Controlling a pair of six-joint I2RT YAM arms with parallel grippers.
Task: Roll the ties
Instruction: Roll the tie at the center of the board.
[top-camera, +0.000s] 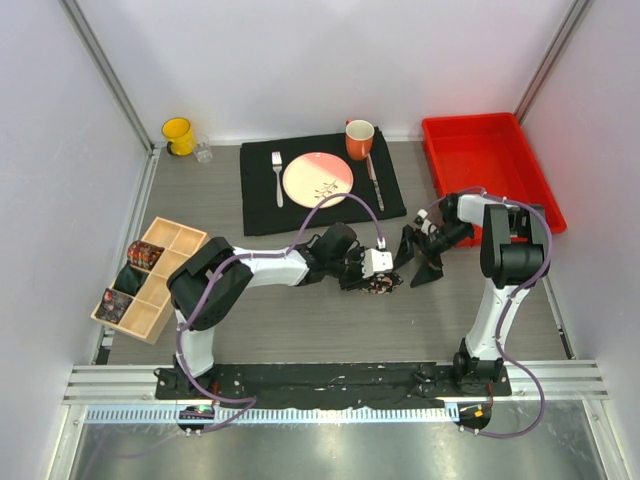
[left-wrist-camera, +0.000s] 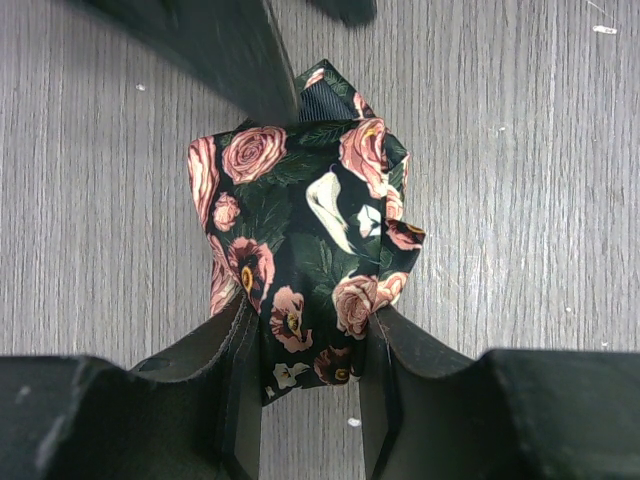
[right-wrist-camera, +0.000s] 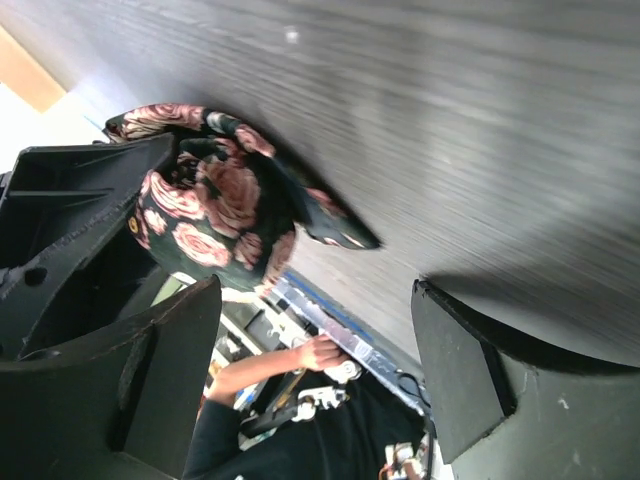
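A coiled tie (top-camera: 381, 287), black with pink roses, lies on the grey table at the centre. My left gripper (top-camera: 378, 276) is shut on it; in the left wrist view the coil (left-wrist-camera: 300, 230) sits pinched between my two fingers, the gripper (left-wrist-camera: 310, 350) at its near end. My right gripper (top-camera: 420, 262) is open and empty just right of the coil. In the right wrist view the coil (right-wrist-camera: 215, 200) is at the upper left, apart from the open right gripper (right-wrist-camera: 315, 350). More coiled ties, one red-brown (top-camera: 145, 255) and one dark (top-camera: 128, 277), sit in the wooden box.
A wooden divided box (top-camera: 178, 240) stands at the left. A black placemat (top-camera: 258, 205) at the back holds a plate (top-camera: 318, 179), fork, knife and orange mug (top-camera: 359, 139). A red bin (top-camera: 490, 165) stands back right, a yellow mug (top-camera: 178, 135) back left.
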